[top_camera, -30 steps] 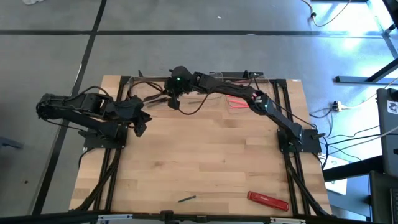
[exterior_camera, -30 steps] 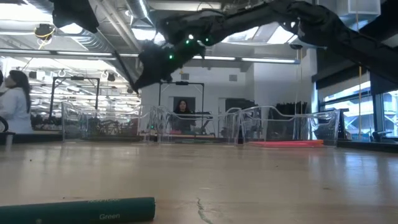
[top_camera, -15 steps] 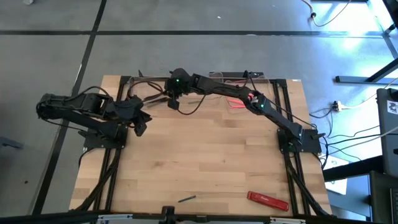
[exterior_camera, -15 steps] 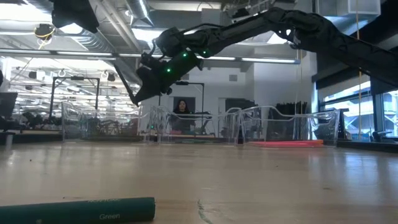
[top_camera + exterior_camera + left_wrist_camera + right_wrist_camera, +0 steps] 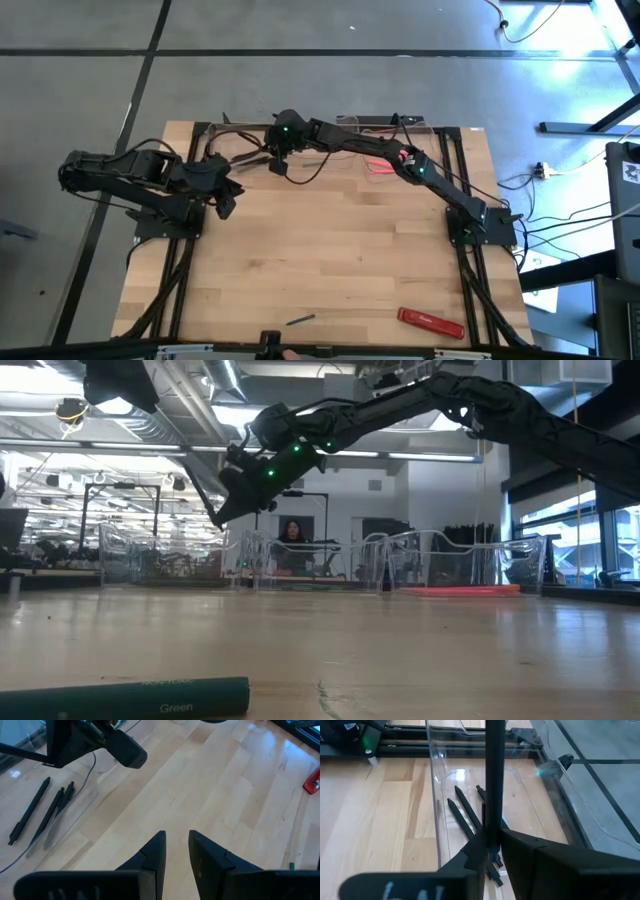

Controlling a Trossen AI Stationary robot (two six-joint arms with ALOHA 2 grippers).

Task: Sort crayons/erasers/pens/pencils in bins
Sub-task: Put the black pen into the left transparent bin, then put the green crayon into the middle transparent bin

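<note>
Right end effector point(image 5: 492, 851) apparently pinches pen point(image 5: 493, 775) upright.

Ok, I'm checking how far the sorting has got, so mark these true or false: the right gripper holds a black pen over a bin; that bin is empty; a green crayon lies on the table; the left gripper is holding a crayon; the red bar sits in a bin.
1. The right gripper holds a black pen over a clear bin. True.
2. That bin is empty. False: several black pens already lie in it.
3. A green crayon lies on the table. True.
4. The left gripper is holding a crayon. False: nothing is between its fingers.
5. The red bar sits in a bin. False: it lies on the bare table near the front edge.
</note>
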